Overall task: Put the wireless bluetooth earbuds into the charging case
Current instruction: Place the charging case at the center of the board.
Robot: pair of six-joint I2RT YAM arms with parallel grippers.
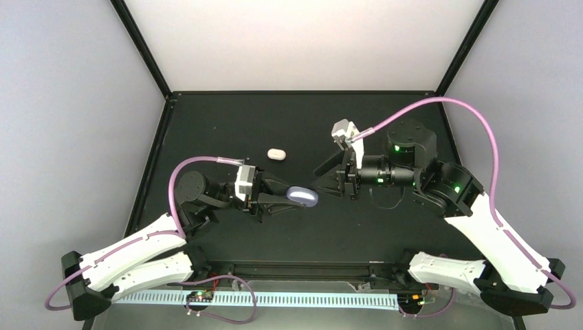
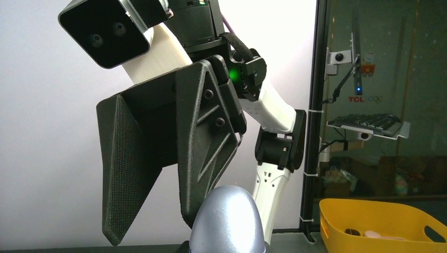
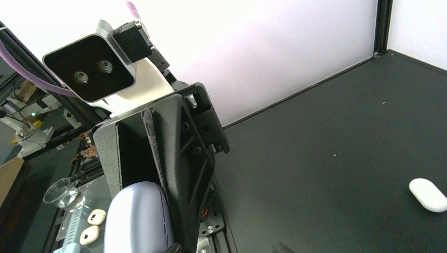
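My left gripper point(image 1: 289, 196) is shut on a closed pill-shaped charging case point(image 1: 303, 196) that looks pale lavender-silver, holding it near the table's middle. The case fills the bottom of the left wrist view point(image 2: 226, 221) and sits between the left fingers point(image 3: 184, 158) in the right wrist view point(image 3: 134, 221). My right gripper point(image 1: 328, 180) is open and empty, facing the case's free end with a small gap; its spread fingers point(image 2: 203, 158) show in the left wrist view. A small white rounded piece point(image 1: 276, 153) lies on the table behind the case, also in the right wrist view point(image 3: 428, 194); I cannot tell whether it is an earbud.
The black table point(image 1: 289, 124) has a raised black frame and pale walls on three sides. A yellow bin point(image 2: 369, 221) stands outside the cell. Two small cream ovals point(image 3: 94, 225) and a glass point(image 3: 62, 192) lie beyond the table's edge.
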